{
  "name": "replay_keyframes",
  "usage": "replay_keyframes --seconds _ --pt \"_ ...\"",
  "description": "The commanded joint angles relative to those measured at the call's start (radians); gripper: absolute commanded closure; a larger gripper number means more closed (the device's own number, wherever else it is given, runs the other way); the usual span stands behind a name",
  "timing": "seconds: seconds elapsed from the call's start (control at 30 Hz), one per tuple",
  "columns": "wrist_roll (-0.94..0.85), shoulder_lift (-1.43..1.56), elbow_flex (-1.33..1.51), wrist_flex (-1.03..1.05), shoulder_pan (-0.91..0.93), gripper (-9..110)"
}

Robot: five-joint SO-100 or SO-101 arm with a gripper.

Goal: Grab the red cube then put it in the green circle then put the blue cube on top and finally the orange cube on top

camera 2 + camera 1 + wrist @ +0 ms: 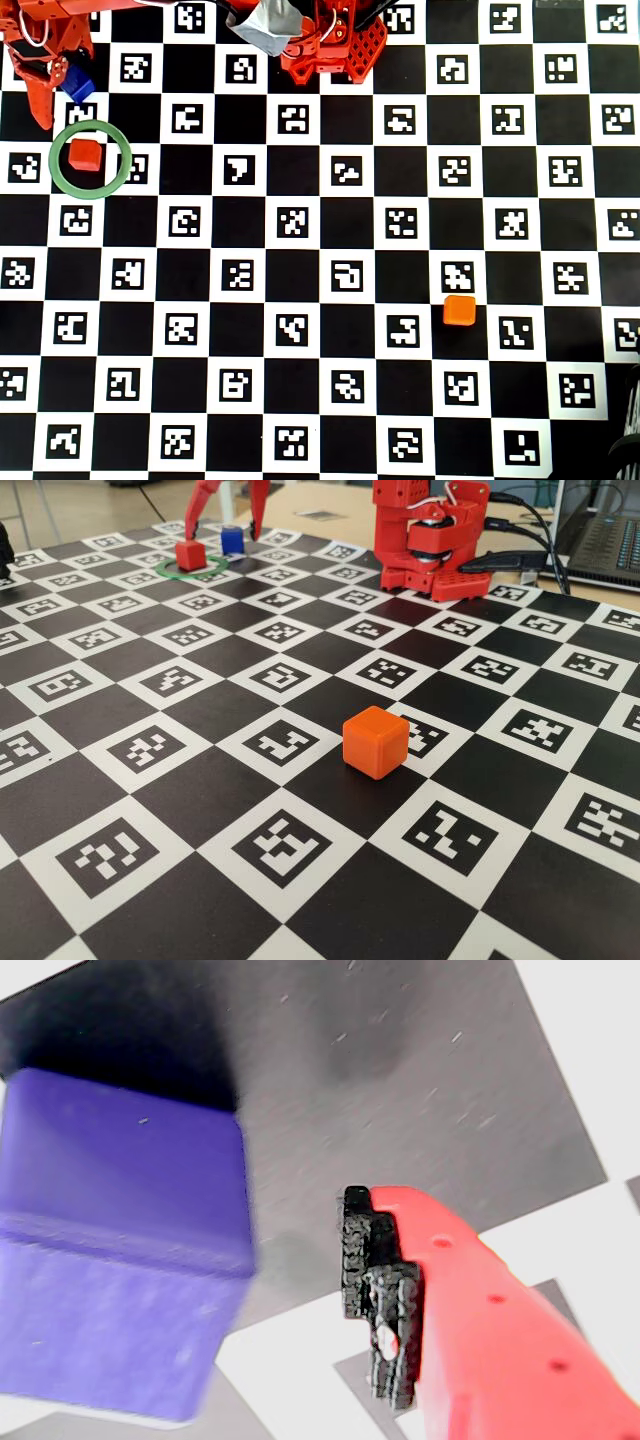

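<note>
The red cube (191, 555) (85, 154) sits inside the green circle (172, 575) (124, 163) at the far left of the checkered mat. Just behind the ring stands the blue cube (232, 541) (75, 82) on the mat. My red gripper (222, 532) (63, 92) is open and straddles it, one finger on each side. The wrist view shows the blue cube (120, 1260) large at the left and one black finger pad (365, 1280) clear of it, with a strip of mat between them; the other finger is out of frame. The orange cube (375, 742) (459, 311) lies alone, far away on the mat.
The arm's red base (430, 540) (325, 45) stands at the back edge of the marker-printed mat (300, 880). Cables and a laptop (605, 530) lie behind it at the right.
</note>
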Motion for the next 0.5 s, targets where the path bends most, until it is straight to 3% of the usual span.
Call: replay_keyframes --seconds 0.0,0.47 --pt "0.046 0.063 -0.067 0.02 -0.014 49" --pt "0.219 0.071 -0.069 0.028 -0.009 51"
